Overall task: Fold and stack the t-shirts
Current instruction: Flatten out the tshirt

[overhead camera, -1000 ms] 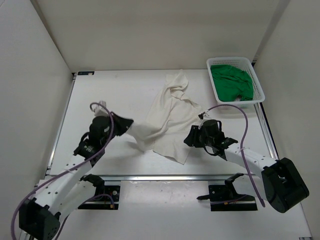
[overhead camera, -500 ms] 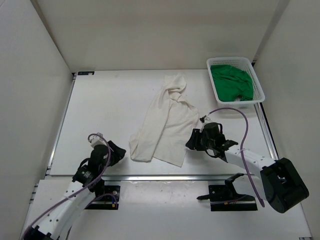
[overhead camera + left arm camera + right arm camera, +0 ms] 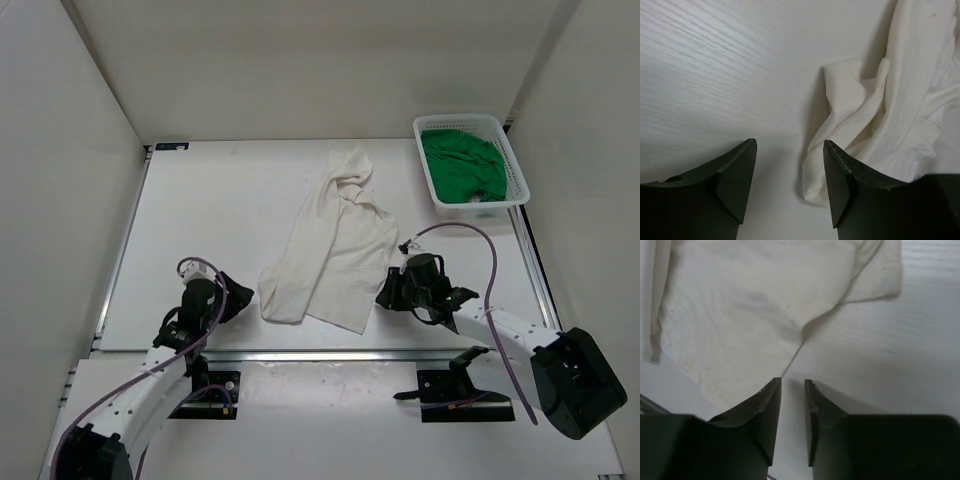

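Well, nearest to me the left arm [image 3: 200, 305] is hanging low by the near edge of the desk [image 3: 220, 200]. Its jaws are standing wide apart and gripping nothing (bare desk is showing between the fingers [image 3: 735, 175] in the left wrist view). The near left corner of the white t-shirt [image 3: 335, 245] is lying just ahead and to the right of them, not touching.

On the other side, the right arm [image 3: 420, 285] is hovering just beside the shirt's near right edge. Its jaws are gaping only by a thin slit, again holding nothing. I am seeing desk through the gap between its fingers [image 3: 765, 410], with a dip in the cloth's edge just in front of the tips.

The white t-shirt is lying rumpled on the middle of the desk, between the two arms. It is stretching as a long slanted band from near left towards far right, wider at my end and bunching into folds at the far end.

Farthest off, at the far right corner, the green t-shirt [image 3: 462, 165] is sitting crumpled inside the white mesh basket [image 3: 518, 180], well apart from the white one.
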Motion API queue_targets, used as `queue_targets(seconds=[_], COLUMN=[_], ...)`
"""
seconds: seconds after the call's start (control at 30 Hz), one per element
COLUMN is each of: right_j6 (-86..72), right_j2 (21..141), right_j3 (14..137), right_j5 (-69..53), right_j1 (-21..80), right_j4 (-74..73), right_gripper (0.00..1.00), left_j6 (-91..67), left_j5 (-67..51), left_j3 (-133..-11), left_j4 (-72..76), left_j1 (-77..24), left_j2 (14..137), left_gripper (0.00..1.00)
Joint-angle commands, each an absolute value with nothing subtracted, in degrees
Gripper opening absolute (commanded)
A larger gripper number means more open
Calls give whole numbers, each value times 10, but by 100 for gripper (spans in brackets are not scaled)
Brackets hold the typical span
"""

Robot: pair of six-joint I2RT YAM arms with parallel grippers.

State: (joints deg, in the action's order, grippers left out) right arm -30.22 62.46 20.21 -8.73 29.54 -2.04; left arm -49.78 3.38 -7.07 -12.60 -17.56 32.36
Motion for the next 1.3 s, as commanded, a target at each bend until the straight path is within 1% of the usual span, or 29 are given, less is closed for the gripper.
queue_targets(seconds=[0.0,0.07,0.13,0.2,0.23,0.3,0.37,0.47,0.53,0.6,0.63,0.7,0.73,0.83,0.9,0.93,0.97,1.0,1.03,1.07,1.1,1.17,1.23,1.27], right_j6=[-325,-336,-360,-375,-385,-387,-388,-386,-383,-380,-376,-374,-378,-378,-380,-382,-385,-384,-381,-379,-376,-374,-374,-366], right_j2=[600,601,604,609,614,623,634,663,684,705,718,735,740,724,666,648,603,578,523,472,444,358,331,327], right_j3=[194,195,191,187,188,192,198,216,227,237,239,240,239,254,254,252,250,238,236,235,235,232,243,251], right_j5=[-72,-60,-61,-54,-44,-41,-32,-22,-10,0,-5,-11,-12,0,35,38,42,47,51,48,37,5,-53,-61], right_j1=[350,375,400,434,438,455,463,470,479,477,472,467,461,453,445,426,414,390,357,337,293,224,183,157], right_j4=[-34,-54,-58,-57,-62,-75,-86,-112,-129,-138,-135,-124,-122,-131,-161,-170,-193,-219,-246,-260,-282,-294,-315,-317], right_gripper=[27,33,34,35,36,37,37,38,33,20,16,2,0,0,0,0,0,0,1,0,0,0,0,0], left_j6=[-504,-512,-512,-512,-510,-510,-508,-509,-509,-512,-516,-513,-509,-511,-501,-494,-487,-483,-468,-450,-441,-397,-381,-383], left_j5=[-19,-22,-13,-10,-8,-10,-11,-6,-7,-4,-4,17,22,20,17,11,4,-10,-24,-26,-22,28,53,48], left_j3=[-62,-64,-69,-73,-76,-76,-78,-87,-88,-90,-95,-112,-121,-129,-140,-138,-148,-161,-169,-188,-201,-256,-273,-274], left_j4=[-13,10,25,43,49,72,83,100,113,121,119,103,93,90,70,50,40,17,-14,-34,-68,-143,-188,-211], left_j1=[-178,-184,-201,-216,-222,-230,-234,-244,-243,-243,-246,-253,-254,-241,-204,-187,-152,-112,-67,-48,-25,-20,-39,-43], left_j2=[342,365,388,414,426,458,476,497,504,513,515,521,523,511,492,483,465,442,420,409,395,381,371,365], left_gripper=[67,69,66,56,55,50,47,38,30,19,14,2,0,0,0,0,0,0,0,0,0,0,0,0])
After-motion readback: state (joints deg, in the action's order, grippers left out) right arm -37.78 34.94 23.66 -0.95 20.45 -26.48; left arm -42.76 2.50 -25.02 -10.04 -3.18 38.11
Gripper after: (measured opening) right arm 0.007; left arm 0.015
